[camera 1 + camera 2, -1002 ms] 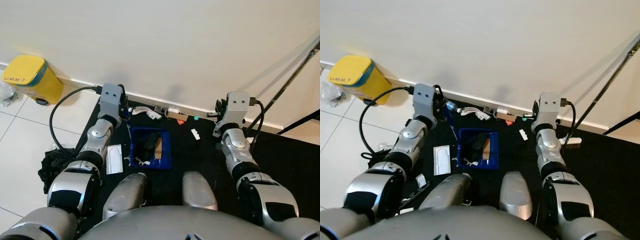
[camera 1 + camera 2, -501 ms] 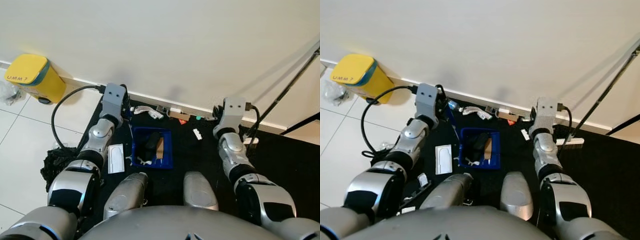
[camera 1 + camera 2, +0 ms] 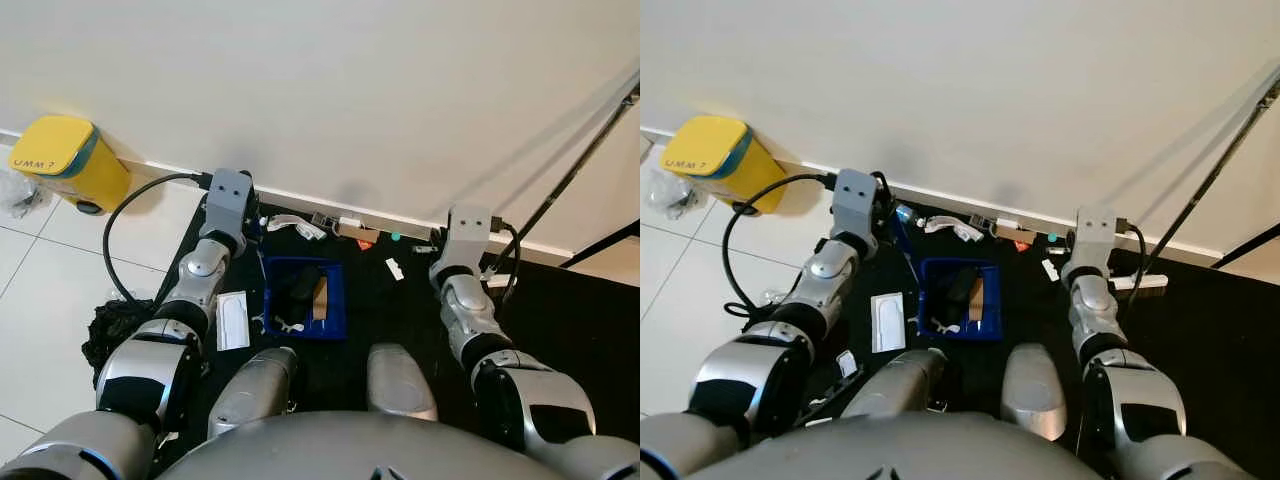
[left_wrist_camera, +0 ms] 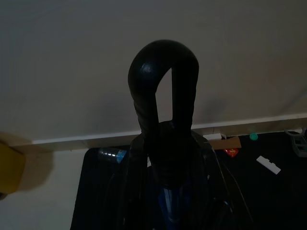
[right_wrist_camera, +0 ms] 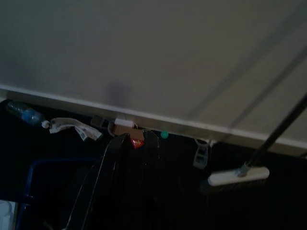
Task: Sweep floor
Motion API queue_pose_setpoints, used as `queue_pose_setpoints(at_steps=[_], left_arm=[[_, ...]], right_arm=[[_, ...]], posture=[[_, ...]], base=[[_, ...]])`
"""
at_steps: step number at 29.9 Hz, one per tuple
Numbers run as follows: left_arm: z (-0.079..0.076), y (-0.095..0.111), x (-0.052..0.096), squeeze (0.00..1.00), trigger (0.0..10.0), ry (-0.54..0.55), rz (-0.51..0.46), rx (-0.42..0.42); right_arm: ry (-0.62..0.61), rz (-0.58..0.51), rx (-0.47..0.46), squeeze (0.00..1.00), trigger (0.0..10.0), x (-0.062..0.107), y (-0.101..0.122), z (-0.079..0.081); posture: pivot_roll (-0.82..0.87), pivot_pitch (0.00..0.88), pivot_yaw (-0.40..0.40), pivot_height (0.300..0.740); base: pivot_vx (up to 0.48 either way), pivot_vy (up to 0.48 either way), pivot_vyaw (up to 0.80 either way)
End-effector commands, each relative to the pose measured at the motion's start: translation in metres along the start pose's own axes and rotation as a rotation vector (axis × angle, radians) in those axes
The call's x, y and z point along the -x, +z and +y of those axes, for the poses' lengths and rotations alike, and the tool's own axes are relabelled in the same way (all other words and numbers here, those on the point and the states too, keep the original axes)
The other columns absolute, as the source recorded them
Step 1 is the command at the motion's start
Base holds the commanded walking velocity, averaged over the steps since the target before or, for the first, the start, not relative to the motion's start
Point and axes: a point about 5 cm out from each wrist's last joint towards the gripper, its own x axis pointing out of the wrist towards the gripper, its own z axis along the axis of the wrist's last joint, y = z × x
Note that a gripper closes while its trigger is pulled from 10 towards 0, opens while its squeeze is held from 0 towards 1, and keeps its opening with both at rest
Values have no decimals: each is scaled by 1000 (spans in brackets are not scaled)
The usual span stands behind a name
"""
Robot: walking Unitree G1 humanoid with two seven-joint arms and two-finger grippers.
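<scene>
right tool has dropped lower beside the dustpan.

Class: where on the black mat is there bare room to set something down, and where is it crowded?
Bare mat lies between the blue dustpan and the right arm, below the white scrap. Crowded: the strip along the baseboard, with plastic bottle, cardboard piece and green cap.

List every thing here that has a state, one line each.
Yellow bin, lid shut.
Blue dustpan, holding scraps.
Broom, head on floor, handle leaning at wall.
Bottle, lying on its side.
Left tool, at the dustpan's black handle.
Right tool, open, empty.
</scene>
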Motion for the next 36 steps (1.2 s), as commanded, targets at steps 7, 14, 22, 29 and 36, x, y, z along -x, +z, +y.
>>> queue_pose_setpoints(at_steps=[7, 14, 22, 29, 36], left_arm=[[-10, -19, 4, 0, 10000, -12, 108, 24], [-9, -19, 4, 0, 10000, -8, 109, 27], [-8, -19, 4, 0, 10000, 1, 108, 31], [-7, -19, 5, 0, 10000, 5, 107, 33], [-6, -20, 6, 0, 10000, 6, 111, 30]], right_arm=[[38, -48, 31, 0, 10000, -6, 13, 7], [44, -48, 31, 0, 10000, -6, 13, 10], [53, -43, 28, 0, 10000, -5, 11, 13], [50, -45, 21, 0, 10000, -5, 11, 14], [48, -45, 12, 0, 10000, -5, 11, 15]], posture=[[-6, 0, 1, 740], [1, 0, 0, 740], [15, 0, -4, 740], [18, 0, -2, 740], [18, 0, 3, 740]], base=[[0, 0, 0], [0, 0, 0], [0, 0, 0], [0, 0, 0], [0, 0, 0]])
